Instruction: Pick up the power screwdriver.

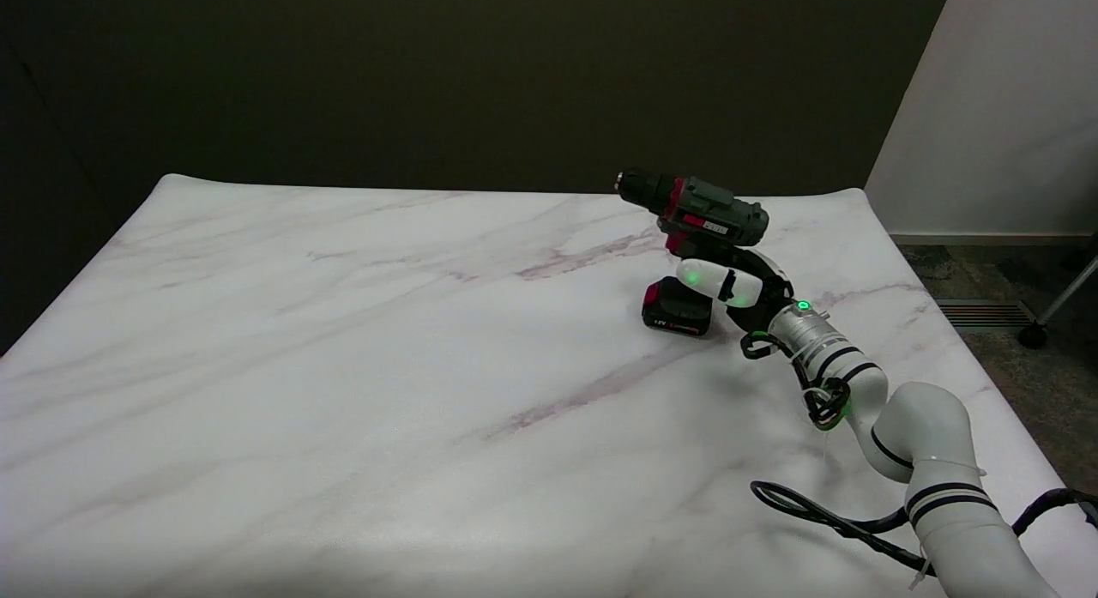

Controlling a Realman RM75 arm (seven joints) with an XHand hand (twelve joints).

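My right arm (931, 461) comes in over the desk (343, 366) at its near right corner, cable trailing. My robot hand (729, 282) is wrapped around the grip of the power screwdriver (695, 210), which stands on its battery toward the far right corner, chuck pointing left. I'd firm the hold, then lift straight up without tipping. No containers here
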